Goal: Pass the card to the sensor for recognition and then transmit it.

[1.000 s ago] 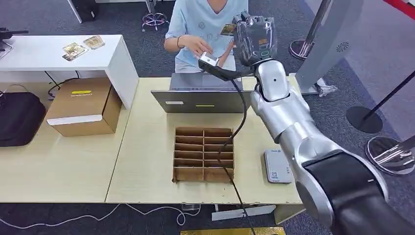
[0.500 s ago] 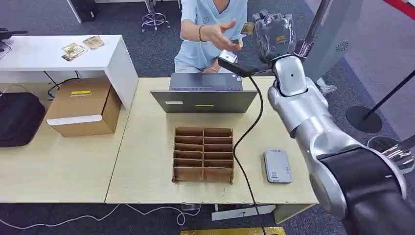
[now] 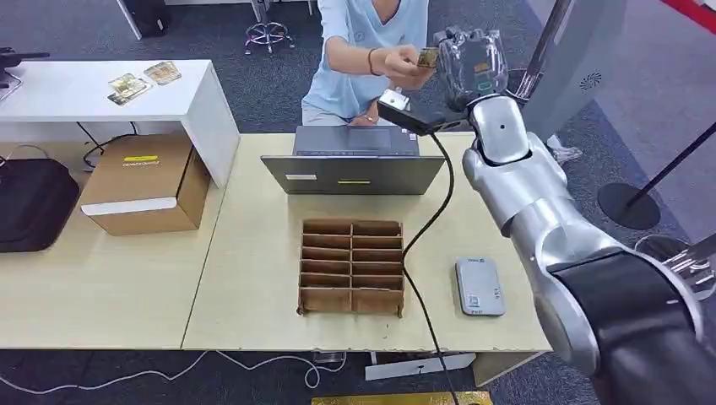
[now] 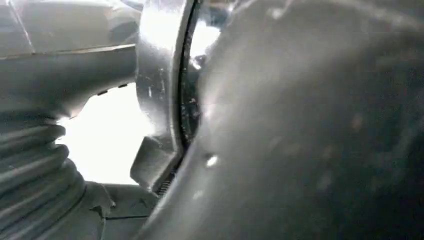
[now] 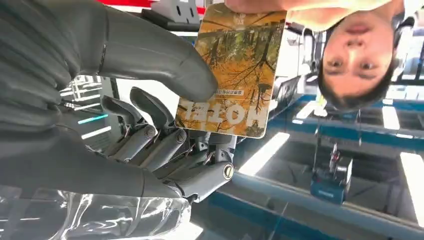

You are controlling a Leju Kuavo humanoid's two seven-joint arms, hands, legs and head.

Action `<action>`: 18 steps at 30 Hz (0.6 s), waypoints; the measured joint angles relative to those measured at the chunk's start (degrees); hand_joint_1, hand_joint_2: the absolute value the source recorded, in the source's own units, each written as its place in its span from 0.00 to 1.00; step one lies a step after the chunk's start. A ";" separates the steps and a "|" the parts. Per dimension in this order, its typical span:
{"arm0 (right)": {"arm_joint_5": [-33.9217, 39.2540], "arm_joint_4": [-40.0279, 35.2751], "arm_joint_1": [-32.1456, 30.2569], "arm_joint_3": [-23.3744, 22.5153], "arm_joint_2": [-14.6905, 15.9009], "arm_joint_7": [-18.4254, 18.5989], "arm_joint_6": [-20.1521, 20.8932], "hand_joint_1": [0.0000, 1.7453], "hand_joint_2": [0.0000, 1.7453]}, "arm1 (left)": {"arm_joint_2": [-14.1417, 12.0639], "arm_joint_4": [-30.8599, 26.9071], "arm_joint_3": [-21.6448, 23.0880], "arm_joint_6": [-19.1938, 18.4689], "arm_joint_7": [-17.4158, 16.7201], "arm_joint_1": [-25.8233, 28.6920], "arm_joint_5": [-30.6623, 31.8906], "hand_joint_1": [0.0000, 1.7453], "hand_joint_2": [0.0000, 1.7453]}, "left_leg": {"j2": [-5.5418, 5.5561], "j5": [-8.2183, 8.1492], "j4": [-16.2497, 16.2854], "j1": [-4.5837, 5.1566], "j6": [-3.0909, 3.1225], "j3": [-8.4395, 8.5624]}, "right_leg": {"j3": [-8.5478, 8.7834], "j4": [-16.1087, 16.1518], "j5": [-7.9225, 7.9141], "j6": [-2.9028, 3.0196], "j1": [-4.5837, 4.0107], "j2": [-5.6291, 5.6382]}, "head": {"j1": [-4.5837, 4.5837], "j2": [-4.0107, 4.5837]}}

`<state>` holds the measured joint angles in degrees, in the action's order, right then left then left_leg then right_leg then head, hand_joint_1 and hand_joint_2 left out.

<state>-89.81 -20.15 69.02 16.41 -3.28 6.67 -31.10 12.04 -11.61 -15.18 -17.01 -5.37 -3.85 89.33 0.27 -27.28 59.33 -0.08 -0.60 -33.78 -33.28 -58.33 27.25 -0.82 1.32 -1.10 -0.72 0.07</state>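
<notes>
Right hand [image 3: 473, 63] raised beyond laptop [image 3: 353, 173]; thumb and fingers pinch card [image 5: 232, 70]; person's hand [image 3: 405, 63], half second back short of card, now grips far edge; I judge handover underway; left hand: cannot tell.

The robot's grey, many-fingered right hand [image 5: 150, 120] pinches a rectangular card [image 5: 235, 70] printed with yellow autumn trees and the word "HOTEL". Its thick grey thumb presses the card's face, and the darker fingers [image 5: 155, 145] curl behind it. A person's fingertips [image 5: 250, 5] grip the card's far edge.
</notes>
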 joint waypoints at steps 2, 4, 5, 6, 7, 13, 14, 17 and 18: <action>0.00 0.07 0.01 0.00 -0.13 -0.02 0.41 1.00 1.00 | -0.28 0.00 2.35 -0.52 0.57 -0.40 0.09 0.00 1.00 | 0.02 0.01 0.00 0.00 0.01 0.00 | 0.00 0.00 0.00 0.00 0.00 -0.02 | 0.02 0.00; 0.02 0.13 0.00 0.00 -0.22 -0.02 0.50 0.82 1.00 | -0.35 0.00 3.70 -0.54 0.57 -0.64 0.09 0.00 1.00 | 0.03 0.02 0.00 0.00 0.02 0.00 | 0.00 0.00 0.00 0.00 0.00 -0.03 | 0.02 0.00; 0.09 0.17 0.00 0.00 -0.22 -0.07 0.50 0.08 1.00 | -0.44 0.00 4.23 -0.54 0.65 -0.72 0.09 0.00 1.00 | 0.04 0.02 0.00 0.00 0.02 0.00 | 0.01 0.00 0.00 0.00 0.00 -0.04 | 0.02 0.00; 0.20 0.17 0.00 0.00 -0.24 -0.15 0.52 0.00 1.00 | -0.50 0.00 4.76 -0.54 0.96 -0.80 0.09 0.00 1.00 | 0.05 0.02 0.00 0.00 0.02 -0.01 | 0.00 0.00 0.00 0.00 0.00 -0.04 | 0.02 0.00; 0.28 0.20 0.00 0.00 -0.24 -0.20 0.57 0.00 1.00 | -0.63 0.00 5.80 -0.57 1.53 -0.92 0.09 0.00 1.00 | 0.06 0.02 0.00 0.01 0.02 -0.02 | 0.00 0.00 0.00 0.00 0.01 -0.06 | 0.04 0.00; 0.90 0.26 -0.02 0.00 -0.37 -0.50 0.39 0.00 1.00 | -1.46 0.00 11.88 -0.76 3.82 -1.87 0.09 0.00 1.00 | 0.19 0.02 0.00 0.01 0.03 -0.06 | 0.00 0.00 0.00 -0.01 0.01 -0.16 | 0.00 0.00; 0.90 0.26 -0.03 0.00 -0.37 -0.48 0.35 0.00 1.00 | -1.59 0.00 12.79 -0.83 4.23 -2.05 0.07 0.00 1.00 | 0.27 0.04 0.00 0.00 0.05 -0.08 | -0.01 0.00 0.00 -0.01 0.00 -0.22 | 0.02 0.00; 0.96 0.26 -0.05 0.00 -0.37 -0.48 0.24 0.00 1.00 | -2.10 0.00 16.14 -0.89 5.64 -2.60 0.07 0.00 1.00 | 0.40 0.07 0.00 0.00 0.03 -0.12 | -0.01 0.00 0.01 -0.01 0.01 -0.34 | 0.00 0.00; 1.01 0.26 -0.07 -0.02 -0.37 -0.48 0.22 0.00 1.00 | -2.21 0.00 17.27 -0.89 5.94 -2.84 0.04 0.00 1.00 | 0.43 0.08 0.00 0.00 0.05 -0.14 | -0.01 0.00 0.01 -0.01 0.01 -0.39 | 0.02 0.00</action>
<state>-88.80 -19.89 68.95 16.39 -3.65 6.19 -30.88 9.84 -11.61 2.08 -17.90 0.57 -6.70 89.37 0.70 -27.20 59.33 -0.08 -0.56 -33.91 -33.29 -58.33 27.26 -0.83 1.33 -1.49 -0.70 0.07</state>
